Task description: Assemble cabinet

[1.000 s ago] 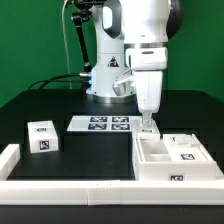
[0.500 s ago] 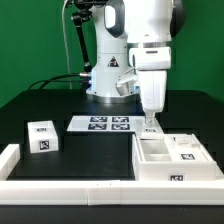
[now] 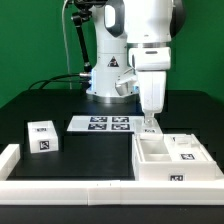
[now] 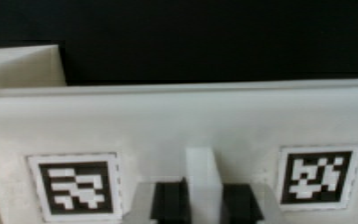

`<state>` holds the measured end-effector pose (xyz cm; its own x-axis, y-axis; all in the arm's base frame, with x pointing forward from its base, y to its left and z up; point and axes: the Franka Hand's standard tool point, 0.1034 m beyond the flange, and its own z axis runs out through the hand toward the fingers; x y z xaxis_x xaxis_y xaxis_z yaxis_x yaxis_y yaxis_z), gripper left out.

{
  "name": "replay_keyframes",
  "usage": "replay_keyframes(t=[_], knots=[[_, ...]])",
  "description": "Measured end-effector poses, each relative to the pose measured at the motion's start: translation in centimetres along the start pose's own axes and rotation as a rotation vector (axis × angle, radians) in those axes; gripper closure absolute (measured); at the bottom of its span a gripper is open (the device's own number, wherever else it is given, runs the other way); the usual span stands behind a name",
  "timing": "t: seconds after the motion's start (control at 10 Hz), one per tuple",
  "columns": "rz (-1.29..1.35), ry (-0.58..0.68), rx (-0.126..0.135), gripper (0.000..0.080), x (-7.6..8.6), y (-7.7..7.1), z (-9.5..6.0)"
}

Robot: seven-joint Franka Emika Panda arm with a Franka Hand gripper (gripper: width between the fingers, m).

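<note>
The cabinet [image 3: 165, 172], a white box with inner dividers and square tags, lies at the exterior view's right, near the table's front. My gripper [image 3: 148, 127] points straight down at its far left corner. In the wrist view a white cabinet door with two tags fills the picture. The black fingers [image 4: 167, 205] stand close together with the thin white handle of the door pinched between them, so my gripper [image 4: 202, 205] is shut on it.
A small white tagged block [image 3: 42, 137] sits at the exterior view's left. The marker board [image 3: 102, 124] lies behind the middle. A low white L-shaped rail [image 3: 70, 187] runs along the front edge. The arm's base [image 3: 105, 80] stands at the back.
</note>
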<state>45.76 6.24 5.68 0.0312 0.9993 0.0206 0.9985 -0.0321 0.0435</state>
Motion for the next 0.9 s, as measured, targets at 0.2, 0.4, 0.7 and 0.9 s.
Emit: replay_keyframes(t=[0.2,0.4,0.7,0.9], knots=[[-0.001,-0.005,0.009,0.0732,0.02,0.0,-0.05],[0.001,0.009,-0.012,0.0732,0.28,-0.17,0.05],[0.0,0.017,-0.028,0.0732,0.21,-0.21,0.01],[-0.009,0.014,-0.026,0.0732,-0.1,-0.11,0.0]])
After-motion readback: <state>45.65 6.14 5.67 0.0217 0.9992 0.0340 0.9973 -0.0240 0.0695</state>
